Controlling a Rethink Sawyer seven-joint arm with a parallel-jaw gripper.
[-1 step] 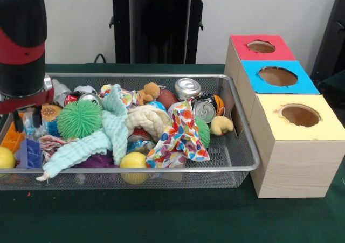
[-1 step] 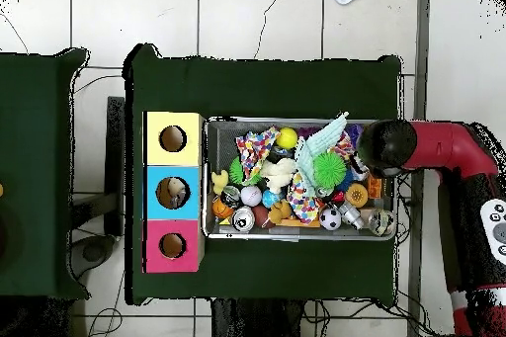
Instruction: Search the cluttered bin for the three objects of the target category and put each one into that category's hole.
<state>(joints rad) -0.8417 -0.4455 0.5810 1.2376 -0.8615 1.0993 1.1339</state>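
Three drink cans show in the clutter, and since the task does not name the category, I take them only as the likeliest trio. At the far left of the front view the gripper hangs spread and empty over the left end of the wire bin, just above orange and blue plastic bits. Just right of it, the first can lies half buried behind the green spiky ball. Past the mint cloth and the patterned cloth, the second can sits against the back wall, top showing. The third can lies tilted just in front of it, touching the patterned cloth.

Cans like these are probably light, thin-walled and slick, so they would dent under a hard squeeze and roll off a shallow one. Closing across the round body near the middle looks safest. The second can is the most exposed.

Right of the bin on the tabletop stand the red hole, blue hole and yellow hole. Which one belongs to cans I cannot tell.
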